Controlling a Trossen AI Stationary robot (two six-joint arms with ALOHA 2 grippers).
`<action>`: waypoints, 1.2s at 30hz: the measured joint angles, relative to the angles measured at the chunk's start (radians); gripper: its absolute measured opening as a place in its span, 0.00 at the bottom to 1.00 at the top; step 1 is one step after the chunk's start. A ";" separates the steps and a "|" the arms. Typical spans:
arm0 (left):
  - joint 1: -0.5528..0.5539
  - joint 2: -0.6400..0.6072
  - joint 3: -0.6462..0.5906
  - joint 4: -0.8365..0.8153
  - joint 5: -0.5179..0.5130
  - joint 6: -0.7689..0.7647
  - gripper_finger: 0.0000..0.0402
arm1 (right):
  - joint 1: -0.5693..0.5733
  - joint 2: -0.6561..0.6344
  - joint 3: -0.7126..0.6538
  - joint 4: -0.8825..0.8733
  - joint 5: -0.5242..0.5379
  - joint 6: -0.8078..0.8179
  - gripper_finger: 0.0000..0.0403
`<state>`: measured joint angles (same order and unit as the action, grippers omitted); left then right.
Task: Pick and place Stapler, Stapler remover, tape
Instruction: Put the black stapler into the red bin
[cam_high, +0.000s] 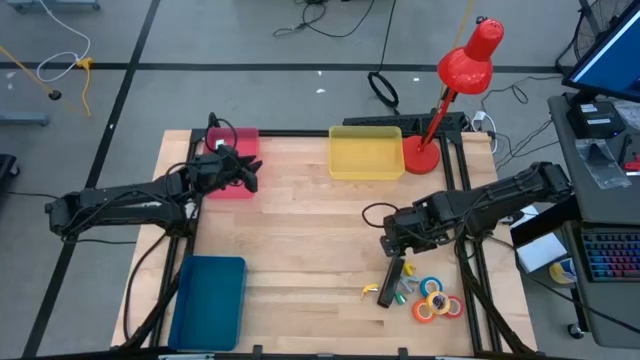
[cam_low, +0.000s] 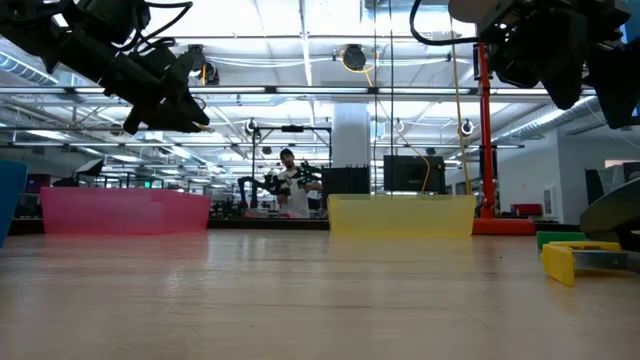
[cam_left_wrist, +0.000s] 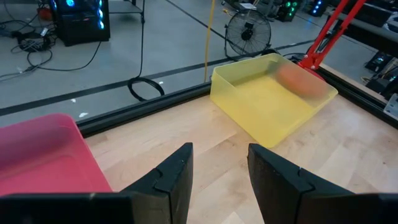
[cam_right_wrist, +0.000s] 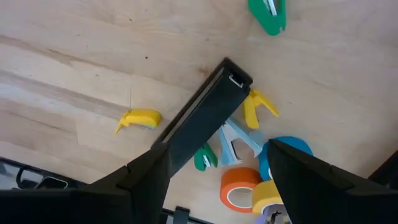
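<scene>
A black stapler (cam_high: 392, 282) (cam_right_wrist: 199, 118) lies flat on the wooden table near its front right. Around it lie small staple removers: yellow (cam_right_wrist: 140, 118), green (cam_right_wrist: 270, 15), light blue (cam_right_wrist: 239, 140). Tape rolls in blue (cam_right_wrist: 285, 152), orange (cam_right_wrist: 239, 186) and yellow (cam_right_wrist: 267, 200) lie flat in a cluster (cam_high: 437, 300) beside them. My right gripper (cam_high: 392, 243) (cam_right_wrist: 217, 155) hovers open above the stapler, pointing steeply down and touching nothing. My left gripper (cam_high: 250, 172) (cam_left_wrist: 221, 168) hangs open and empty in the air beside the pink tray (cam_high: 232, 160).
A yellow tray (cam_high: 365, 152) stands at the far middle, and a blue tray (cam_high: 210, 300) at the near left. A red desk lamp (cam_high: 455, 90) rises from the far right corner. Bare wood lies between the trays and the stapler.
</scene>
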<state>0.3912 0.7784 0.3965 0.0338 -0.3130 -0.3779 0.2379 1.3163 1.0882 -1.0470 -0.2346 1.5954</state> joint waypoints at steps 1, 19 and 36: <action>0.000 0.000 0.000 0.000 0.000 0.000 0.38 | 0.000 0.000 0.000 0.000 -0.001 0.002 0.63; 0.000 0.000 0.000 0.000 -0.001 0.007 0.38 | 0.083 0.000 0.000 0.035 0.056 0.173 0.63; 0.000 0.000 0.000 0.000 -0.001 0.006 0.38 | 0.144 0.001 -0.219 0.424 0.100 0.345 0.63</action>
<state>0.3912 0.7784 0.3962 0.0338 -0.3138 -0.3717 0.3820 1.3170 0.8689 -0.6227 -0.1349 1.9405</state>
